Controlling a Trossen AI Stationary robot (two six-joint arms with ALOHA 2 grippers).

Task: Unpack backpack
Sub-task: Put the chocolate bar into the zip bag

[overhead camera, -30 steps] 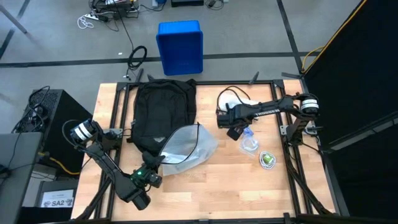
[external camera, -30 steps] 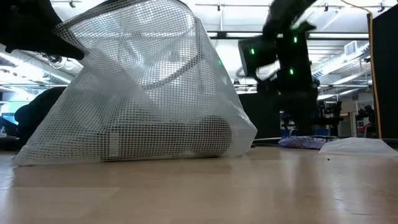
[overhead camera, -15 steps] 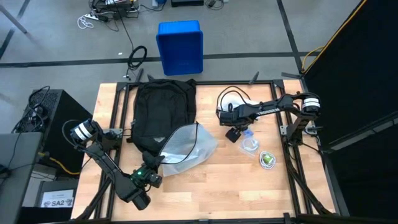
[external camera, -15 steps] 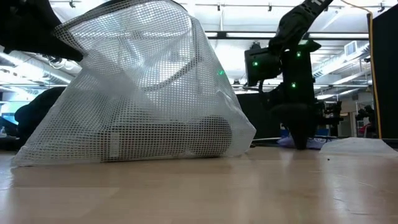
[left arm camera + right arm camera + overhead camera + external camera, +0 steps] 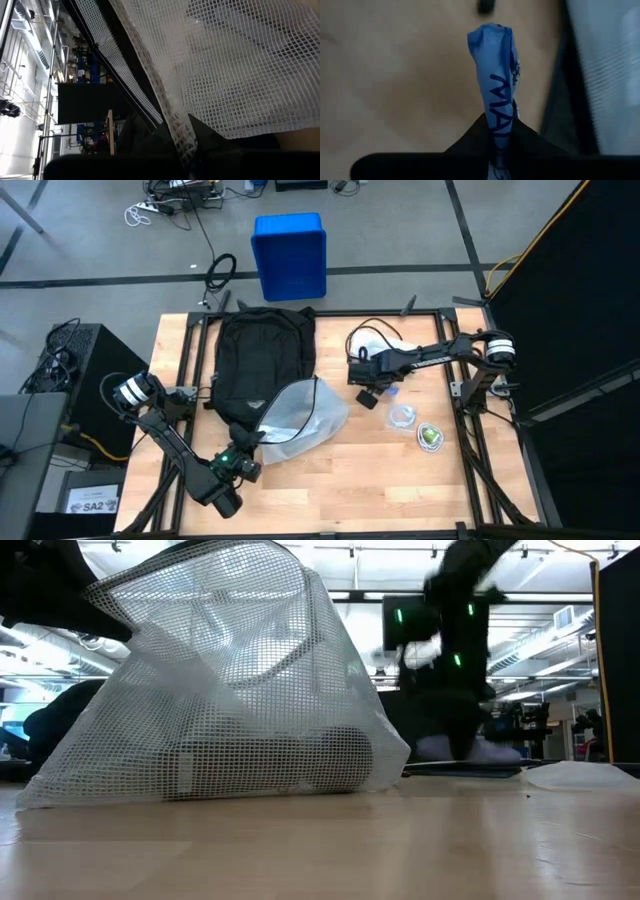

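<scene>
Overhead and wrist views of a two-arm workstation, read from left to right. The left gripper (image 5: pixel 243 457) sits at the near left part of the wooden table (image 5: pixel 380 480), its fingers pinched together on the edge of a white mesh bag (image 5: pixel 300 415); in the left wrist view the mesh (image 5: pixel 240 70) runs down into the closed fingertips. The bag bulges up and away from this gripper toward the table's centre, and in the low view it stands as a tall netted mound (image 5: pixel 230 690) with a dark cylindrical item lying inside. The backpack (image 5: pixel 262 350) lies flat just beyond the left gripper, its rounded top pointing toward the far edge, its lower end touching the mesh bag. Off the table beyond the backpack stands a blue bin (image 5: pixel 290 255). The right gripper (image 5: pixel 372 393) hangs over the table to the right of the bag, fingers clamped on a crumpled blue wrapper (image 5: pixel 496 85) with dark lettering. Just to the right of this gripper lies a clear plastic piece (image 5: pixel 402 415), and beyond that a small green round object (image 5: pixel 430 436).
</scene>
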